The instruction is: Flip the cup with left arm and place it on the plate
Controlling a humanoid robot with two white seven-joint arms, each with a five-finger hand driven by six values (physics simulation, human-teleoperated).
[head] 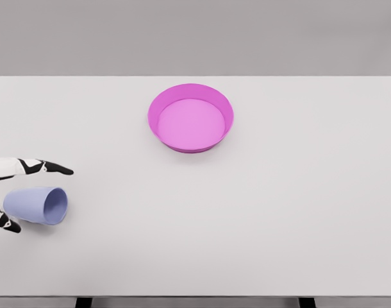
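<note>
A pale blue cup [36,205] lies on its side near the table's left edge, its mouth facing right. My left hand [16,196] comes in from the left edge around the cup's closed end. One finger [48,168] stretches out above the cup and a thumb tip [6,223] shows below it; the fingers are spread and do not clasp the cup. A magenta plate [226,109] with a raised rim sits at the far middle of the table, well away from the cup. The right arm is out of view.
The white table [259,218] fills the view; its front edge runs along the bottom and its left edge lies close to the cup.
</note>
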